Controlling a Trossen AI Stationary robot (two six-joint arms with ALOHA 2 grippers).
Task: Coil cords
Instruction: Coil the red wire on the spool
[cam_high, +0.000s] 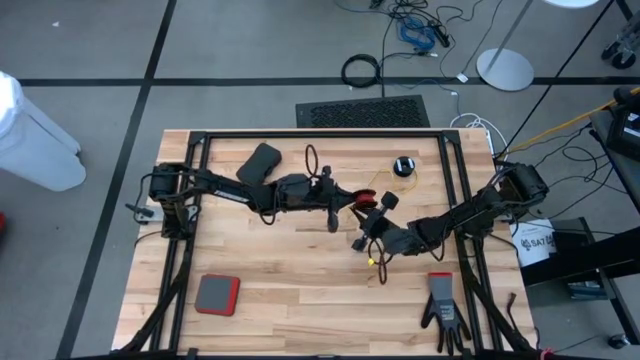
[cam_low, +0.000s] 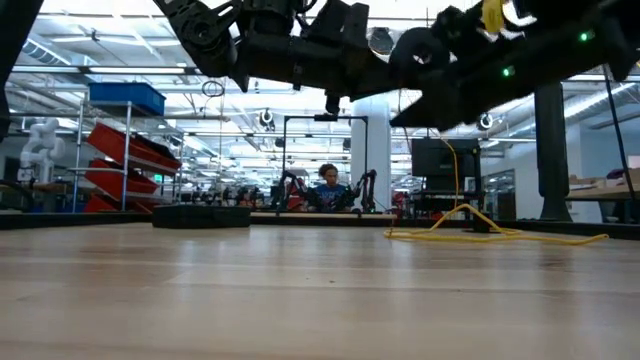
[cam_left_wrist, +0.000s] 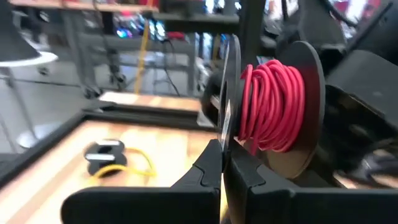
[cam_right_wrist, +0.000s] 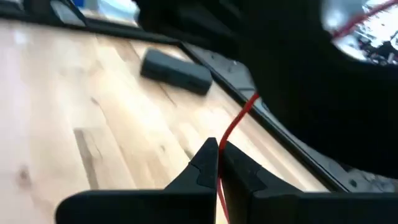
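Two jaws meet mid-bench: left gripper (cam_left_wrist: 222, 163) clamps the red cord's reel (cam_left_wrist: 273, 109) by its flange; right gripper (cam_right_wrist: 217, 155) pinches the red cord (cam_right_wrist: 239, 121) just beside it.

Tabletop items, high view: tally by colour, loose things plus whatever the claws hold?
Red: 2 - red cord reel pinched in the shut left claw, red pad
Yellow: 1 - yellow cord with its black reel
Black: 2 - black block, black glove
Total: 5
The shut right claw grips the red cord's loose strand, already counted.
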